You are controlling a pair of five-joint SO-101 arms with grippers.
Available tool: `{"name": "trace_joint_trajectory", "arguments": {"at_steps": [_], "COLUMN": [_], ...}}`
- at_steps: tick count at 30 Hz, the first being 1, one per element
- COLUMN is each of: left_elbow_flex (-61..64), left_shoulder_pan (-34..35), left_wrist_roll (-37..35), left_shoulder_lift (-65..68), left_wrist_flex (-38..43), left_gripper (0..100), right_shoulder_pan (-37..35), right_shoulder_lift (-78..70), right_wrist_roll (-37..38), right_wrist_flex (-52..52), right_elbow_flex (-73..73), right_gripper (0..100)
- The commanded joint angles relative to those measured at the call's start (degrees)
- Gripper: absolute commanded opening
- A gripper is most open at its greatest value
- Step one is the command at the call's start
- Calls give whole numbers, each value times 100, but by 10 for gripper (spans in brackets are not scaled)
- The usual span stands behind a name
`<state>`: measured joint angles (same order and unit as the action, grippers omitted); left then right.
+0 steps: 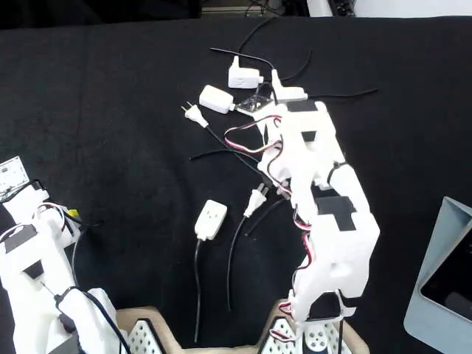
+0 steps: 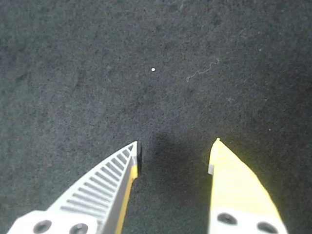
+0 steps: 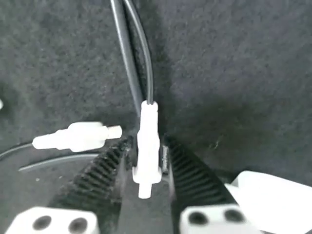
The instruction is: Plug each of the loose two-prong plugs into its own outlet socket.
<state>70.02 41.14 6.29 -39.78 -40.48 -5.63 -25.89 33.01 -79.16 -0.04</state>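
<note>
— What were you working over?

— A table under a black cloth [image 1: 110, 184], with a dim strip of room past its far edge. I'll place everything from my right gripper [image 3: 146, 142]. The grey bin [image 1: 442, 287] stood well apart from it, at the cloth's edge. My left arm [image 1: 29, 280] sat well apart on the other side.

— And the sockets and plugs?

— The right gripper was closed narrow on a slim white plug [image 3: 147, 122], one finger on each flank. Its black cord [image 3: 131, 48] ran away from the fingers across the cloth. The nearest socket [image 1: 216, 98] lay just beside the gripper, and a second socket [image 1: 245, 75] was near it, slightly farther out. The third socket [image 1: 210, 219] lay well apart from it, back toward my bases. One loose plug [image 1: 193, 114] was near the gripper. The other loose plug [image 1: 256, 199] lay farther out, near a socket. Close up, a lying plug [image 3: 78, 136] rested just beside one finger, apart from the held one.

— Your other gripper?

— The left gripper [image 2: 176, 144] stood wide over bare cloth, well apart from the right one. A pale speck [image 2: 153, 69] lay ahead of it.

— Anything unclear?

— From above, my right arm covered much of the gripper. I couldn't make out the held plug's prongs. The bin was cut off at the edge.
</note>
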Motion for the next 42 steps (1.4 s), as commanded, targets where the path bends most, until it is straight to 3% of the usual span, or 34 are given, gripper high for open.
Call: {"name": "trace_joint_trajectory", "arguments": {"at_steps": [1,8,15,25,38,42], "left_elbow_flex": [-31,-31,-31,-75,-752,-1138], "left_shoulder_pan": [-4,-4,-4,-40,-1086,-1490], "left_wrist_roll": [-18,-18,-18,-53,-105,-659], "left_shoulder_lift": [-79,-79,-79,-132,-141,-141], "left_wrist_flex": [114,114,114,114,70,70], "left_gripper": [241,241,241,242,242,242], "right_shoulder_pan": [-97,-97,-114,-457,-1723,-1969], "right_shoulder_lift": [-92,-101,1244,3178,5692,6123], "right_wrist_roll": [-35,-18,-88,-1433,-3130,-3508], "right_wrist_flex": [-141,-141,-334,-105,2224,3262], "right_elbow_flex": [-426,-470,-347,497,3204,4110], "right_gripper": [34,12,11,11,11,11]}}
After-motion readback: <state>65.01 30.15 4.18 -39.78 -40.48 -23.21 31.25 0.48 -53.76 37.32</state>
